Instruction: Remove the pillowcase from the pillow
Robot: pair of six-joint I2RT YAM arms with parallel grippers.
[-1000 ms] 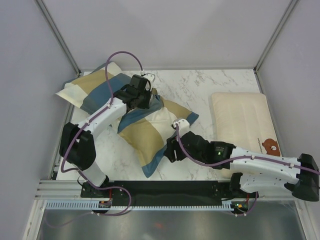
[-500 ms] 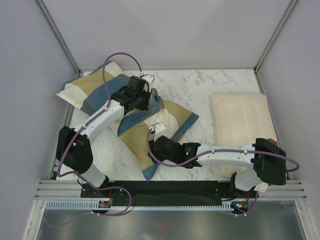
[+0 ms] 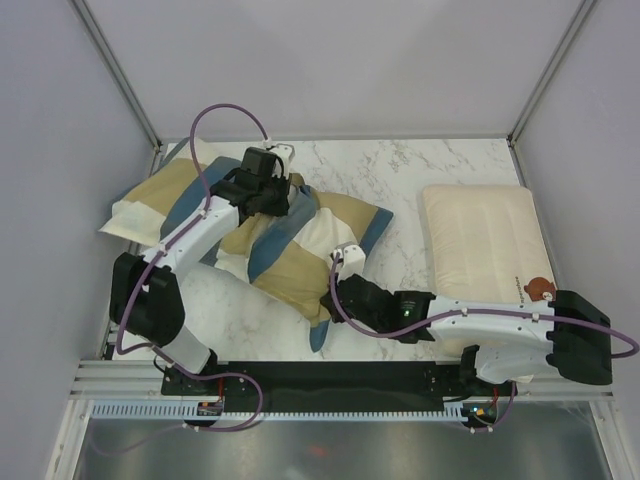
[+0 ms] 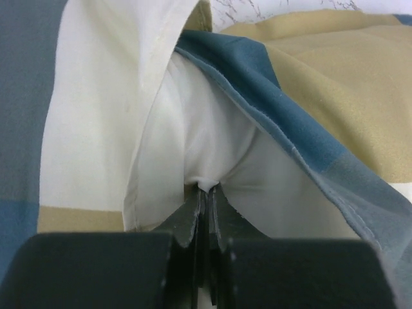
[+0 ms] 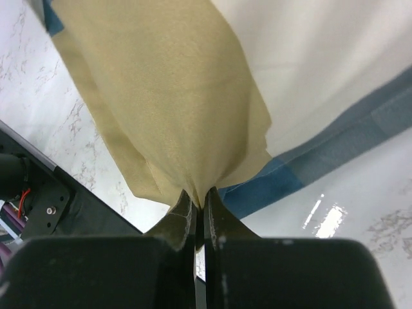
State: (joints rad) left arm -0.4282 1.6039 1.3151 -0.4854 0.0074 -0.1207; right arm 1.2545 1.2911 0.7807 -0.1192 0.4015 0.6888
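Left wrist: your left tool (image 4: 206,191) clamped on white pillow (image 4: 199,138) inside pillowcase (image 4: 335,77) mouth. Right wrist: your right tool (image 5: 201,196) pinches tan pillowcase corner. Both things lie left of centre on surface (image 3: 420,170).

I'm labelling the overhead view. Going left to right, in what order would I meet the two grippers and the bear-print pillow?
left gripper → right gripper → bear-print pillow. The pillowcase stretches across under both grippers, so it has no clear place in the order.
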